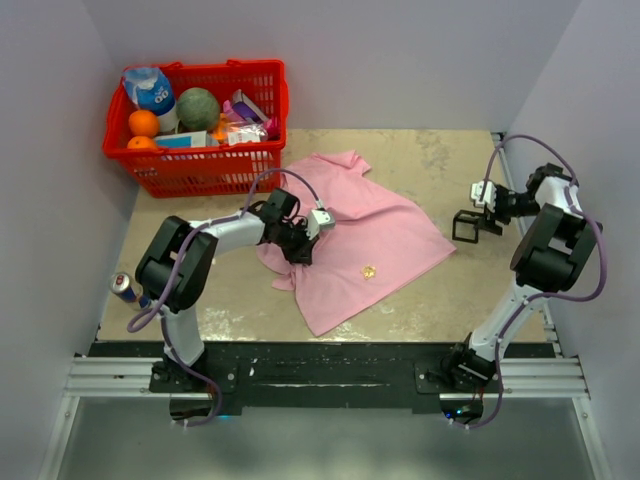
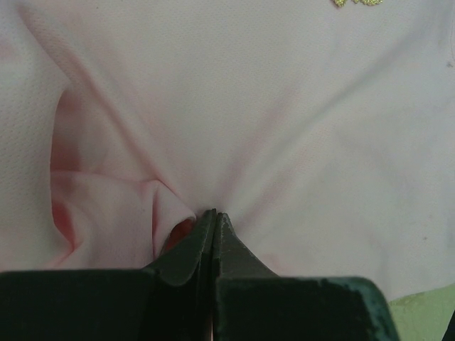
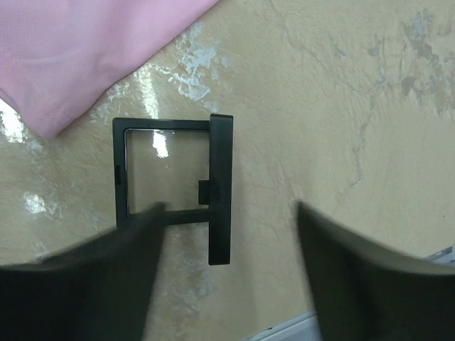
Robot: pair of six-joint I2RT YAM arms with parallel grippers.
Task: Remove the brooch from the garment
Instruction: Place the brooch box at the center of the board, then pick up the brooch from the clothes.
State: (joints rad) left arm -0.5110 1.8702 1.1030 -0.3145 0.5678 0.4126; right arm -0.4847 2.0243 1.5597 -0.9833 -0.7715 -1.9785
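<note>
The garment (image 1: pixel 355 235) is a light pink T-shirt, spread crumpled on the middle of the table. The brooch (image 1: pixel 368 271) is a tiny gold cluster pinned near its front hem. My left gripper (image 1: pixel 299 250) is shut on a fold of the garment at its left side. In the left wrist view the closed jaws (image 2: pixel 215 214) pinch the pink cloth (image 2: pixel 284 128), and the brooch (image 2: pixel 357 2) just shows at the top edge, well away from the jaws. My right gripper (image 1: pixel 480 221) is open and empty, right of the garment. In the right wrist view (image 3: pixel 227 213) it hovers over a small black frame.
A small black square frame (image 1: pixel 465 227) stands just off the garment's right corner, between my right fingers (image 3: pixel 114 249) in the wrist view (image 3: pixel 219 185). A red basket (image 1: pixel 200 172) of groceries sits at the back left. A can (image 1: pixel 124 288) lies at the left edge.
</note>
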